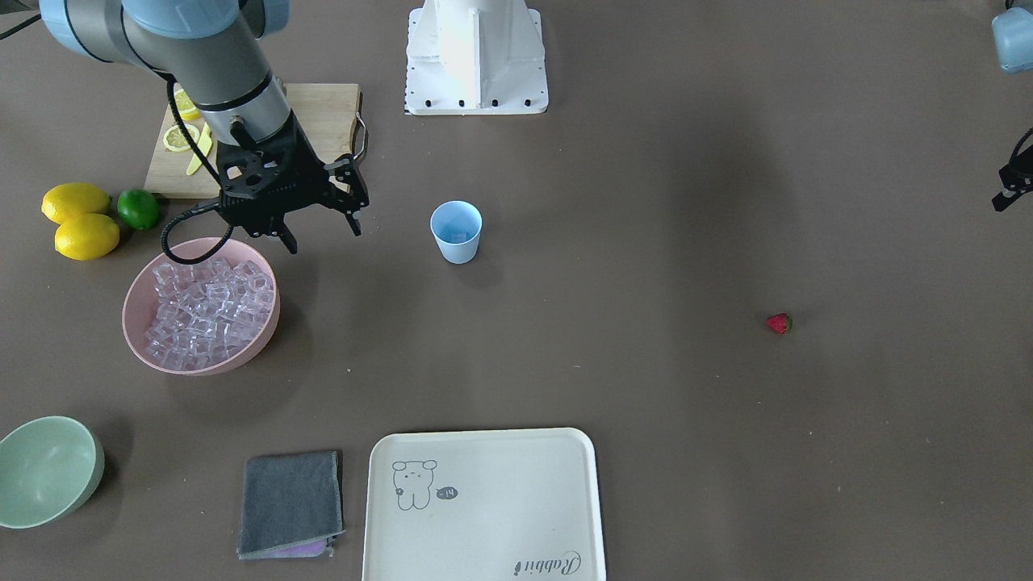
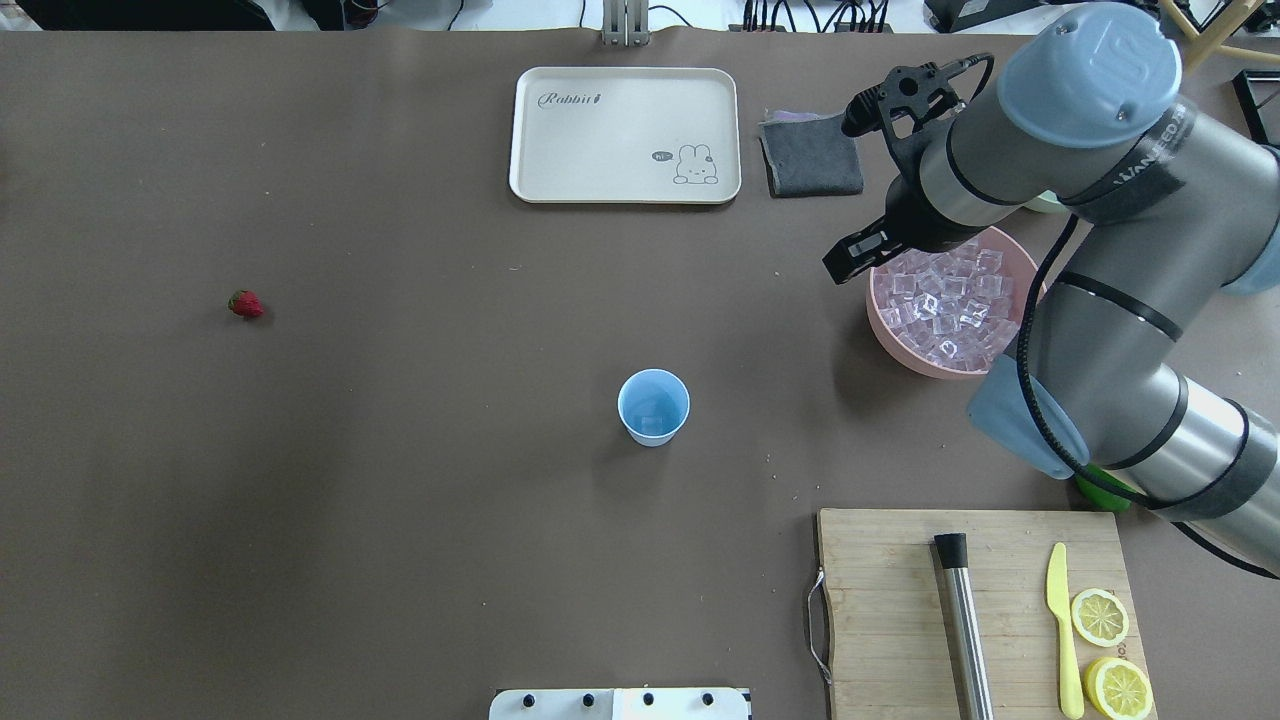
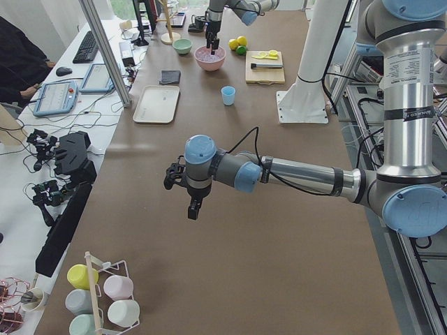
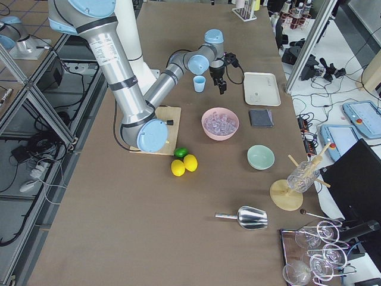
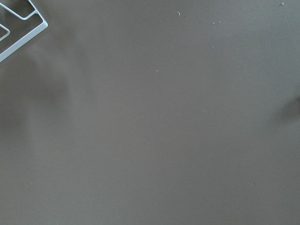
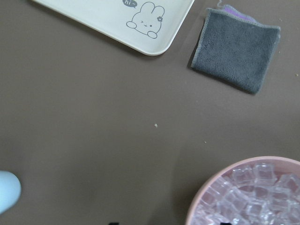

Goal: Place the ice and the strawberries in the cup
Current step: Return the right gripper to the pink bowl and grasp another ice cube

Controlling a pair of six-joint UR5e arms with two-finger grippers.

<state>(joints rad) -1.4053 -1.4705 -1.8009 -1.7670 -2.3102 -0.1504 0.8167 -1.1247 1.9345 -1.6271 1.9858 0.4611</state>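
Note:
The light-blue cup [image 1: 457, 231] stands upright mid-table, also in the overhead view [image 2: 653, 406]; something glassy lies at its bottom. The ice [image 1: 202, 311] fills a pink bowl [image 1: 129, 311]. My right gripper [image 1: 323, 234] hangs open and empty well above the bowl's rim on the side toward the cup, and also shows in the overhead view [image 2: 850, 255]. The strawberry [image 1: 779, 323] lies alone on the table far from the cup, also in the overhead view [image 2: 245, 304]. My left gripper [image 3: 193, 209] hovers over bare table beyond the strawberry; I cannot tell whether it is open.
Two lemons [image 1: 81, 218] and a lime [image 1: 139, 208] lie beside the pink bowl. A wooden cutting board [image 2: 900, 600] carries a knife, a metal rod and lemon slices. A cream tray [image 1: 484, 500], a grey cloth [image 1: 290, 500] and a pale green bowl [image 1: 44, 468] sit along the far edge.

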